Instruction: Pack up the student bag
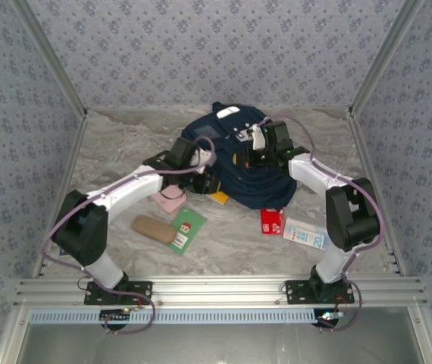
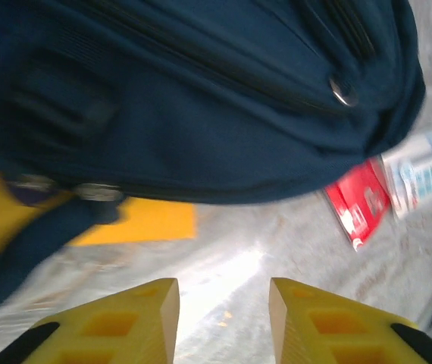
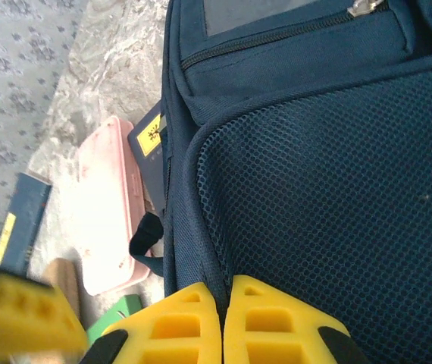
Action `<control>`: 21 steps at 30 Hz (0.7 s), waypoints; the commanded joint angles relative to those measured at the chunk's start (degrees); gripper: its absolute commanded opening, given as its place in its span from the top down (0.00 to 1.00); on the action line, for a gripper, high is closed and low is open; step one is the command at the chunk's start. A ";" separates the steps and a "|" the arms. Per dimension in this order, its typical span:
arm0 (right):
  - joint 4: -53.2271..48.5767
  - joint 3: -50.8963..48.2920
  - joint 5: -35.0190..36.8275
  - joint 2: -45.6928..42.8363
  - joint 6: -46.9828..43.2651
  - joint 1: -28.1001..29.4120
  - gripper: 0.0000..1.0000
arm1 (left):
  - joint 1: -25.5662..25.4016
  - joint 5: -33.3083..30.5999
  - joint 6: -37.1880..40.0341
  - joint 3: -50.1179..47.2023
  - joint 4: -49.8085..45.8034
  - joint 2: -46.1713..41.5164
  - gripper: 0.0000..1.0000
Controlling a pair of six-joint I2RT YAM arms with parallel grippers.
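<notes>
**Packing scene.** We see the student bag (image 1: 240, 163) lying at the middle-back of the table (image 1: 121, 152), with both arms reaching to it. The left gripper (image 2: 223, 303) stands partly open just in front of the bag's lower edge. Only bare table shows between its fingers, and it holds nothing. A flat yellow item (image 2: 155, 220) lies partly under the bag. The right gripper (image 3: 222, 294) is closed, its fingertips together against the seam of the bag's mesh panel. We can tell that some fabric is pinched.

Overhead looks down; wrist cameras (close) share bag (image 1: 265, 189).
</notes>
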 commanded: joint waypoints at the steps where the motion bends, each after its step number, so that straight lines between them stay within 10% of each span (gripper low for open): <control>1: -6.14 3.17 1.62 -1.55 -4.82 -0.66 1.00 | 1.47 -3.84 0.49 0.32 -3.38 -0.72 0.60; 21: 2.39 2.31 -4.15 1.77 5.44 -2.11 1.00 | -0.59 -5.72 -4.23 -10.93 21.84 5.05 0.50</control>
